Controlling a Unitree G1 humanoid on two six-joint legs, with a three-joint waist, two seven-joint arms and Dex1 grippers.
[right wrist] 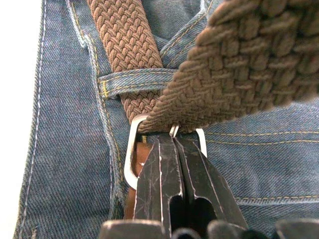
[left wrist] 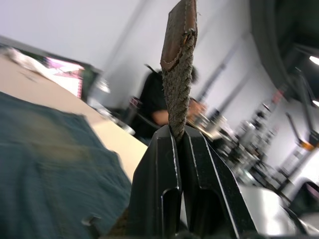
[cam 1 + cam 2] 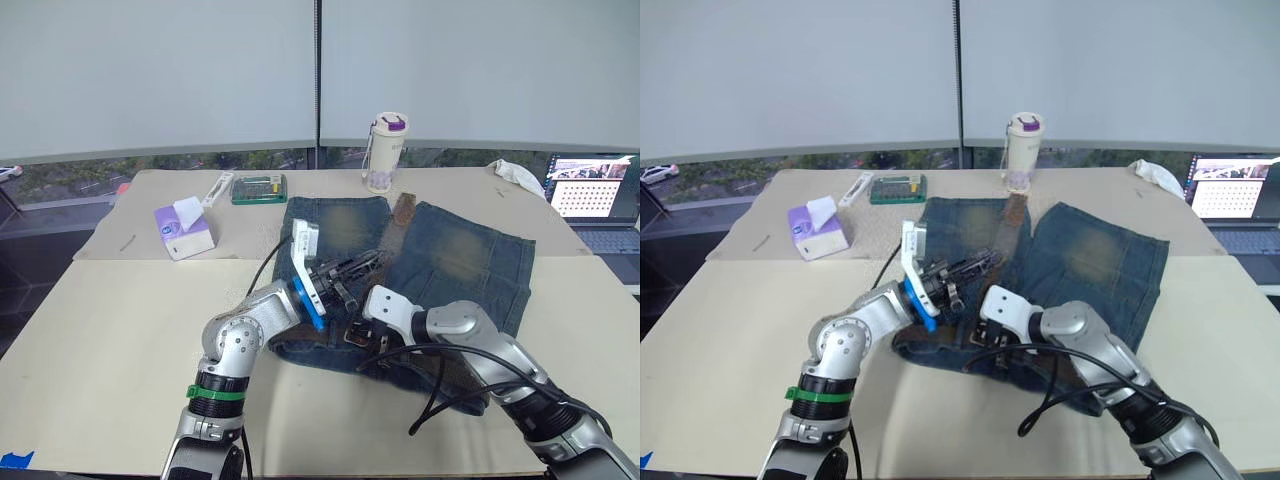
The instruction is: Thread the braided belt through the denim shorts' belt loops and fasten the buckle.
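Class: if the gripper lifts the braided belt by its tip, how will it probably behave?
The braided belt is woven cord, so it probably bends and droops. Its rough weave likely resists slipping between the left gripper fingers. The buckle end probably hangs heavier.

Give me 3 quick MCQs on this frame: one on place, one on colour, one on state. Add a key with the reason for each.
1. Where is the tissue box?
A. on the shorts
B. on the table, to the robot's left of the shorts
C. beside the laptop

2. What colour is the bottle's lid?
A. purple
B. red
C. green

3. What is the left gripper doing?
A. hanging open
B. shut on the belt's end
C. shut on a belt loop

Key: 1 B, it sits on the table off the left edge of the shorts. 2 A, the cap is purple. 3 B, the left wrist view shows the belt pinched between its fingers.
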